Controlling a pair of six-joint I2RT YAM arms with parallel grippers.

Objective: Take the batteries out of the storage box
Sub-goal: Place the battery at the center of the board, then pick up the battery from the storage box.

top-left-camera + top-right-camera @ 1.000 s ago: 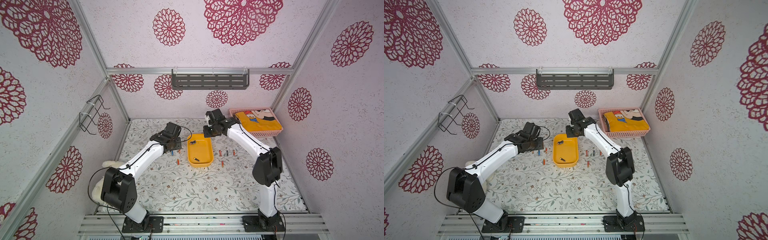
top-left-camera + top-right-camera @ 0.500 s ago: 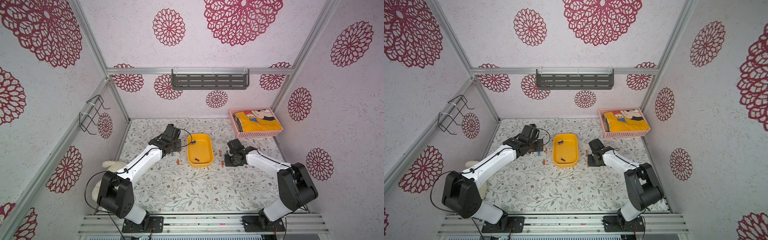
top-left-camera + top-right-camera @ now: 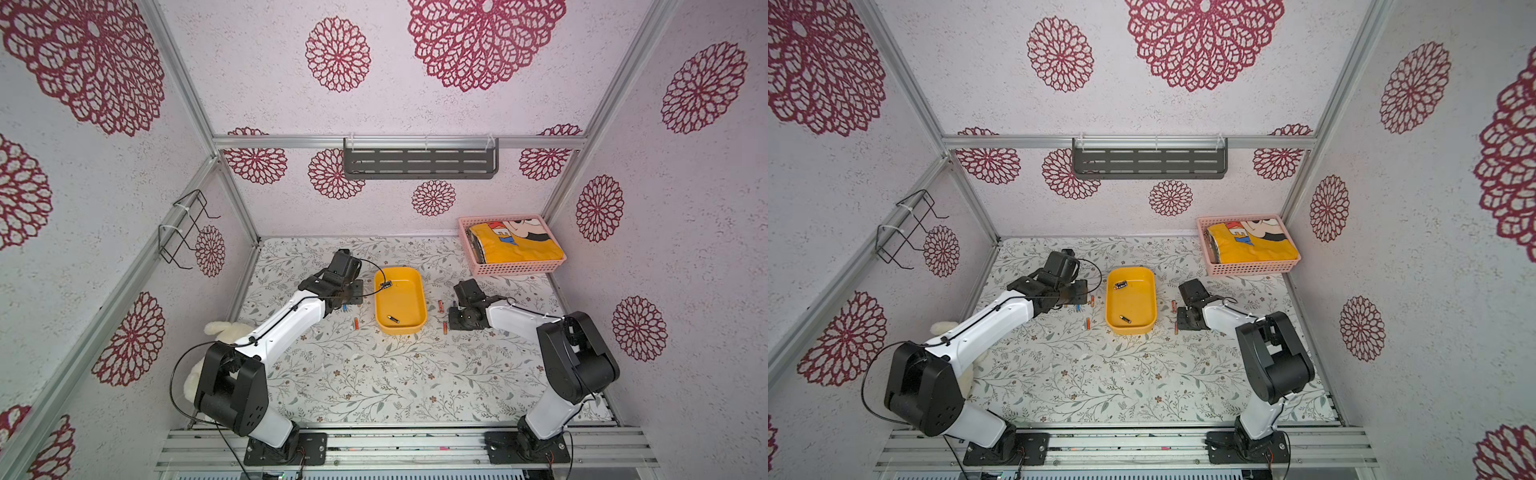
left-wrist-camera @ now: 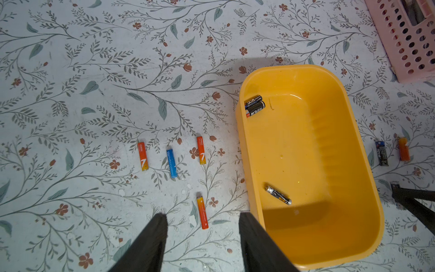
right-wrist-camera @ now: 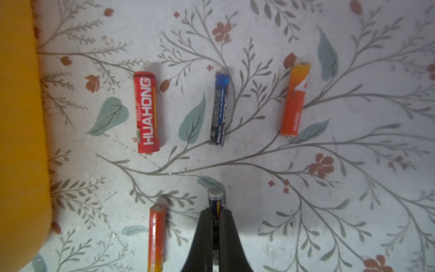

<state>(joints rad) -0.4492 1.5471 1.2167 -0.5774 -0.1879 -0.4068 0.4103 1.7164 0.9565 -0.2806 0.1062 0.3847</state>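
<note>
One storage box (image 3: 405, 301), yellow-orange, sits mid-desk (image 3: 374, 374) between the two arms. There are twelve batteries in all. Three lie in the box: a black pair (image 4: 255, 106) side by side at its 11 o'clock corner, and a black single (image 4: 278, 195) near 6 o'clock. Four lie on the desk at the box's 9 o'clock: a left row (image 4: 171, 163) of orange, blue and orange, and a lone orange cell (image 4: 202, 213) toward 7 o'clock. Four more lie at the box's 3 o'clock: a right row (image 5: 219, 109) of red, dark blue and orange, and an orange-red cell (image 5: 156, 237). The left fingers (image 4: 150, 245) are about half spread and hold nothing. The right fingers (image 5: 204, 235) are pinched tight on one dark cell (image 5: 215, 200), metal cap showing. One pink basket (image 3: 515, 268) with a yellow cloth (image 3: 515, 249) stands at 1 o'clock.
</note>
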